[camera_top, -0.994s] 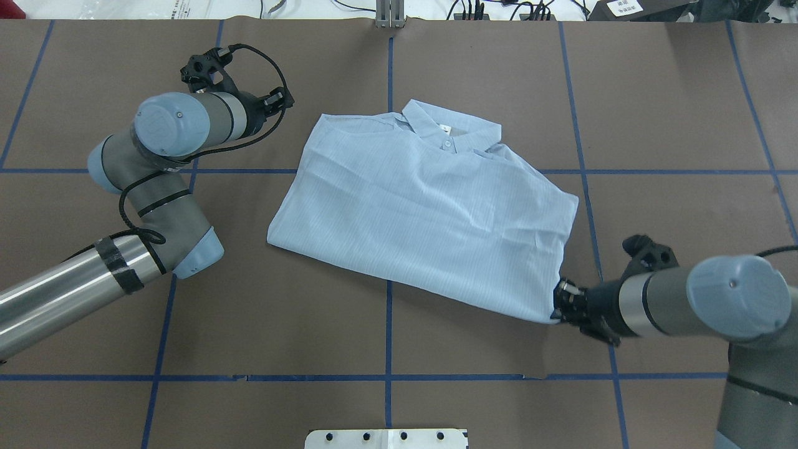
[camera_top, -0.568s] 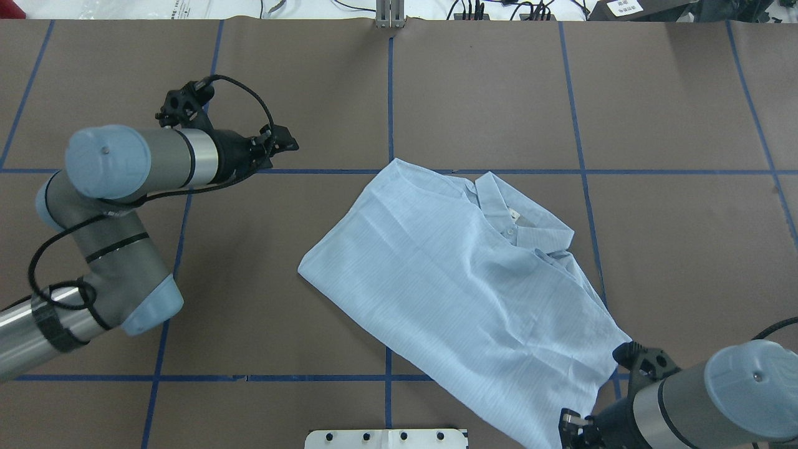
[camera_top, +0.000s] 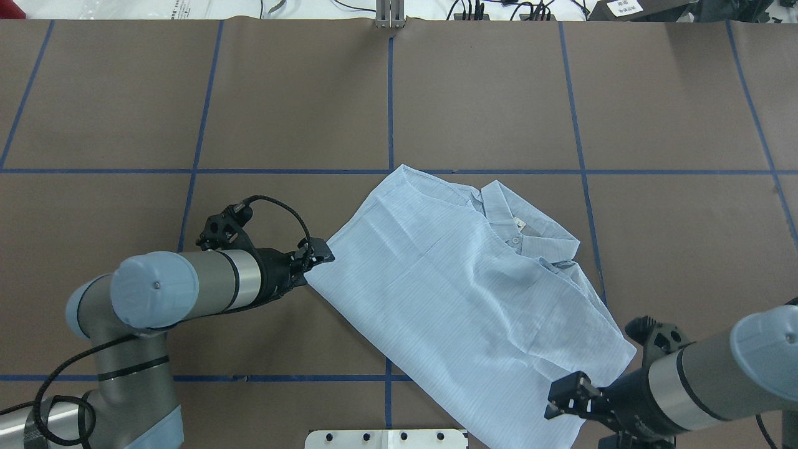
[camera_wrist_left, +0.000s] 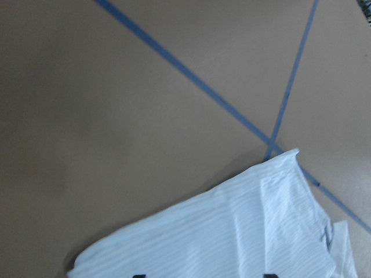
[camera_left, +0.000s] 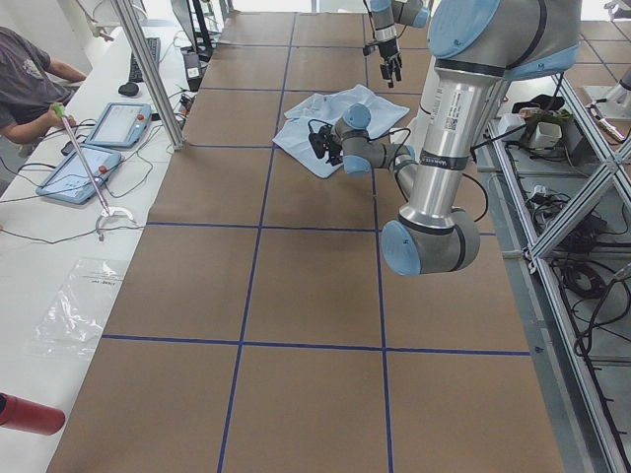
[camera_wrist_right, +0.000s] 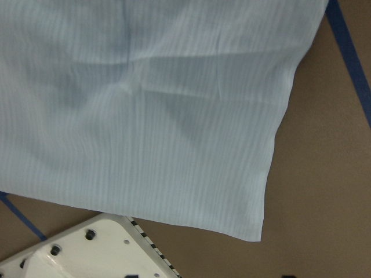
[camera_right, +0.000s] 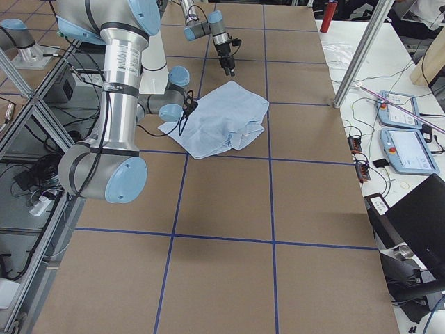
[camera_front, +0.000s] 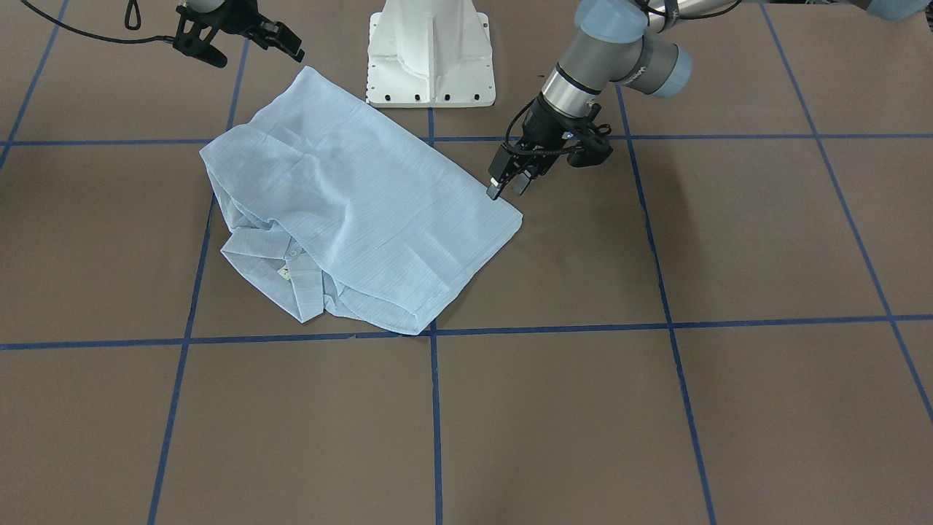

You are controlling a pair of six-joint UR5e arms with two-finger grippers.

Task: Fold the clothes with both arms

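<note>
The pale-blue pinstriped shirt (camera_top: 461, 293) lies folded and skewed on the brown table, with its collar (camera_top: 527, 227) and neck label facing up toward the far right. My left gripper (camera_top: 318, 254) is open at the shirt's near-left corner, and the front-facing view (camera_front: 508, 188) shows it just above the cloth. The left wrist view shows that corner (camera_wrist_left: 232, 231) under the spread fingertips. My right gripper (camera_top: 564, 402) is open and empty over the shirt's near-right edge (camera_wrist_right: 145, 116), apart from the cloth (camera_front: 342, 204).
The white pedestal base (camera_top: 386, 438) stands at the near table edge, right beside the shirt's near corner. Blue tape lines (camera_top: 389, 93) grid the brown table. A metal post (camera_top: 389, 12) stands at the far edge. An operator's desk with tablets (camera_left: 89, 148) lies beyond it.
The right gripper dragged the shirt toward the robot and to the right, then let go and opened. The left arm swung in from the far left to the shirt's near-left corner.
</note>
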